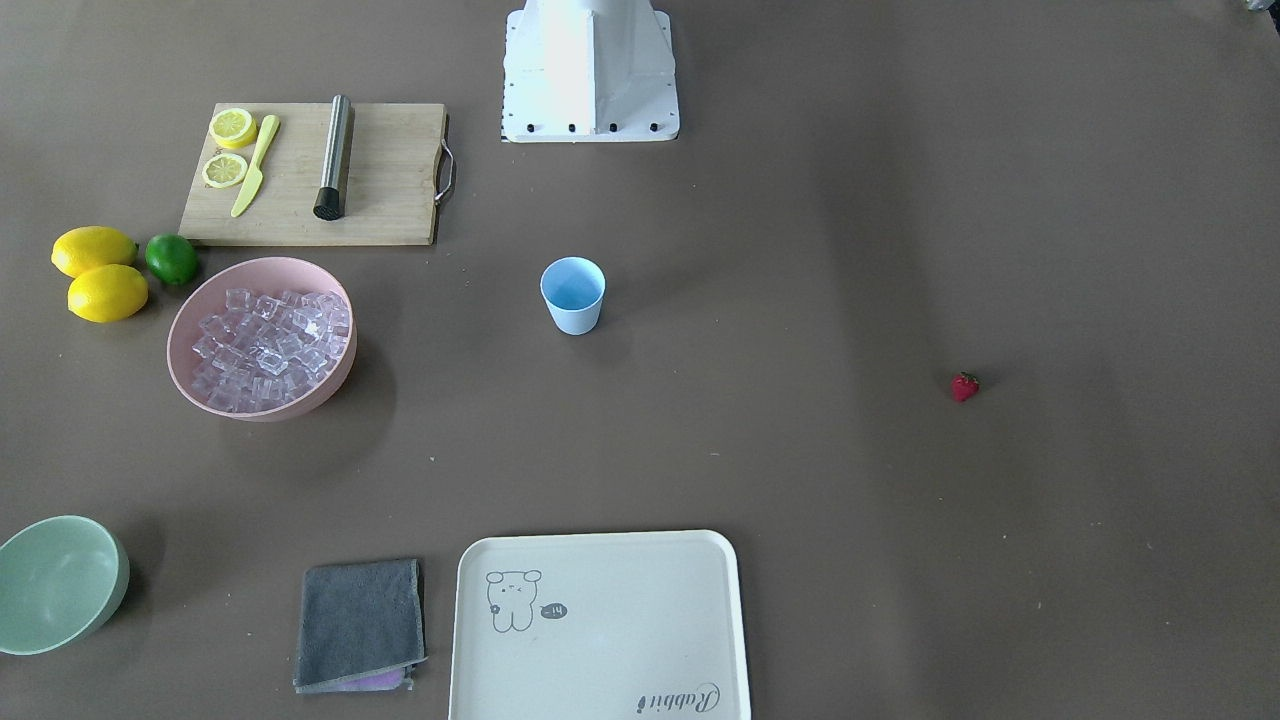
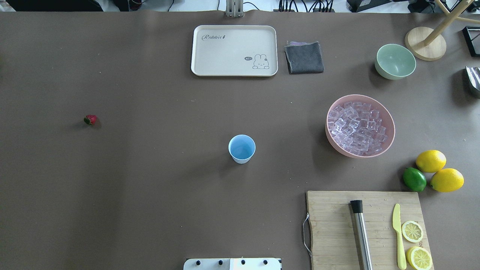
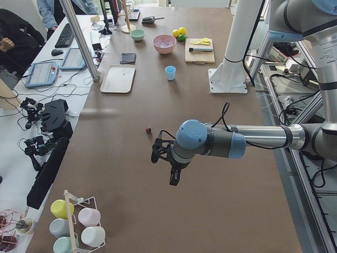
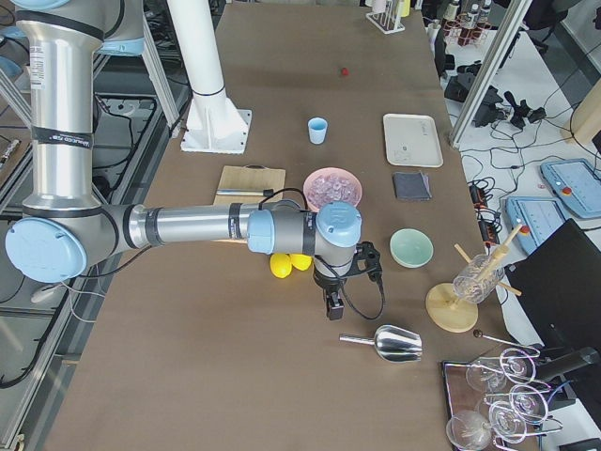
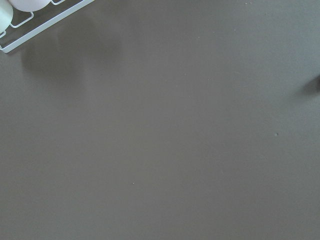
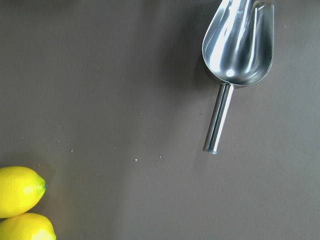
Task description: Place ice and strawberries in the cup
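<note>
The pale blue cup (image 2: pixel 242 149) stands upright and empty at the table's middle (image 1: pixel 573 295). The ice (image 2: pixel 356 127) is a heap of clear cubes in a pink bowl (image 2: pixel 332 141), to the cup's right in the overhead view. One red strawberry (image 2: pixel 90 119) lies alone far to the left (image 1: pixel 964 386). My left gripper (image 3: pixel 174 178) hangs over bare table, short of the strawberry (image 3: pixel 148 129). My right gripper (image 4: pixel 332 308) hovers between the lemons and a metal scoop. I cannot tell whether either gripper is open or shut.
A metal scoop (image 6: pixel 235 55) lies below the right wrist, with two lemons (image 6: pixel 17 192) beside it. A cutting board (image 2: pixel 365 228) holds a muddler, a knife and lemon slices. A lime (image 2: pixel 414 179), green bowl (image 2: pixel 395 62), grey cloth (image 2: pixel 304 57) and tray (image 2: pixel 234 50) stand around.
</note>
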Motion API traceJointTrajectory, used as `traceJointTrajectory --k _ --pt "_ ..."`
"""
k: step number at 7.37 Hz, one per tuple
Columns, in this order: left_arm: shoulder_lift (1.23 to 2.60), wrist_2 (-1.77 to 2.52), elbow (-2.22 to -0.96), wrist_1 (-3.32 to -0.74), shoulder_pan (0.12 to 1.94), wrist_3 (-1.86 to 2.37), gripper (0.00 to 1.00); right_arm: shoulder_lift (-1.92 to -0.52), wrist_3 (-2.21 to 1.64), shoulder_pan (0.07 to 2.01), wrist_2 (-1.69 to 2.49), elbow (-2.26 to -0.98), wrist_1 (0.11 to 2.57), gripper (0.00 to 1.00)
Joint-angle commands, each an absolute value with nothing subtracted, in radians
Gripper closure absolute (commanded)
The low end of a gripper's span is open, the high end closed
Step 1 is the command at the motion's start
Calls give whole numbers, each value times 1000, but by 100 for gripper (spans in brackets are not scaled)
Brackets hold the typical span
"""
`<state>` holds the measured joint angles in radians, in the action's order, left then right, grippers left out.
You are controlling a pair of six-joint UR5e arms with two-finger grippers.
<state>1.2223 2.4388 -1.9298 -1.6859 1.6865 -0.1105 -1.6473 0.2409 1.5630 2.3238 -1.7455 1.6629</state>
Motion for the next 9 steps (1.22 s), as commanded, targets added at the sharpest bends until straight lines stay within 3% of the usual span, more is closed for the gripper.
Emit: traceJointTrajectory --k 1,9 --pt "1215 2447 -1928 -1687 1687 -101 2 -1652 242 1562 2367 -1744 1663 0" --pt "1221 2448 -1930 -1709 1687 -100 2 -1660 145 1510 2516 -1770 1660 1"
